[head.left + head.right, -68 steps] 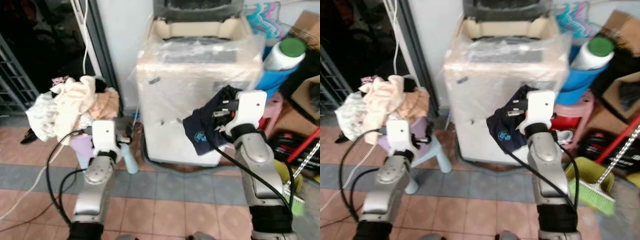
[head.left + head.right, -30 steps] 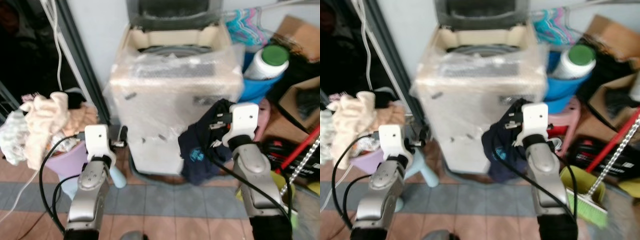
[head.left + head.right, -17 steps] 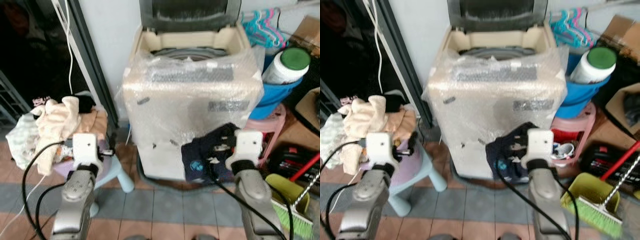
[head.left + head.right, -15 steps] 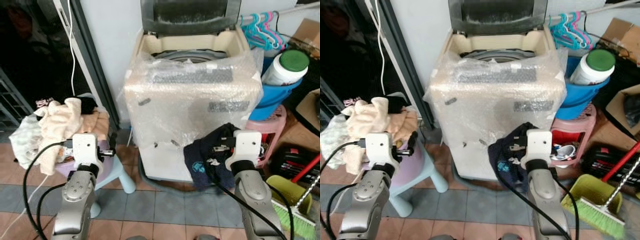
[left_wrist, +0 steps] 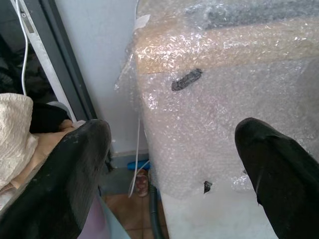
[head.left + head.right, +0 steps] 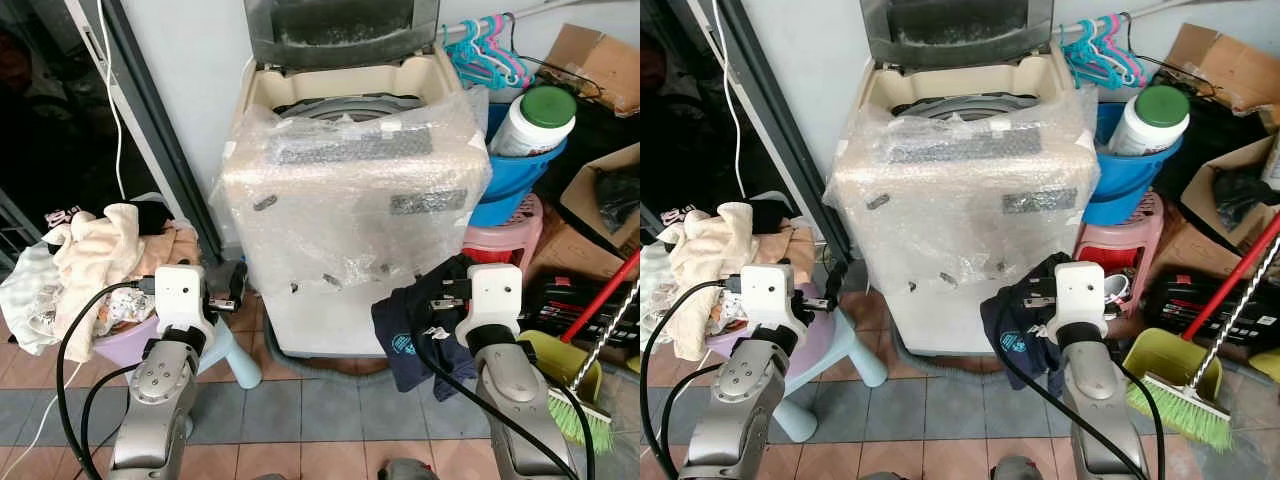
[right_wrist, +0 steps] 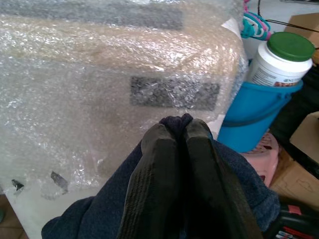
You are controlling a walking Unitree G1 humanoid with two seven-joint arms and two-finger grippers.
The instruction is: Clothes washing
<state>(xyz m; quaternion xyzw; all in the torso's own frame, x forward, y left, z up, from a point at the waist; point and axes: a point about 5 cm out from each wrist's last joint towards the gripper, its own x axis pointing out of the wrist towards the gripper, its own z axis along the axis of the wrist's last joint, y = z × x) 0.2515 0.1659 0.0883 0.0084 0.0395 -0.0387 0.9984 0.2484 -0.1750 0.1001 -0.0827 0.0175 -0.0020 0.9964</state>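
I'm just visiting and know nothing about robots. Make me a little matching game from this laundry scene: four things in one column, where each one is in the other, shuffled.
Things:
1. navy garment
2. white jar with green lid
3. pile of pale clothes
4. washing machine lid

Places:
A. heaped on the lilac stool
B. standing raised open
C. pinched in the right gripper
D. sitting in the blue bucket

Pairs: 1-C, 2-D, 3-A, 4-B

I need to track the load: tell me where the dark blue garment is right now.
The dark blue garment hangs pinched in the right hand, low in front of the bubble-wrapped washing machine, toward its right side near the pink stool.
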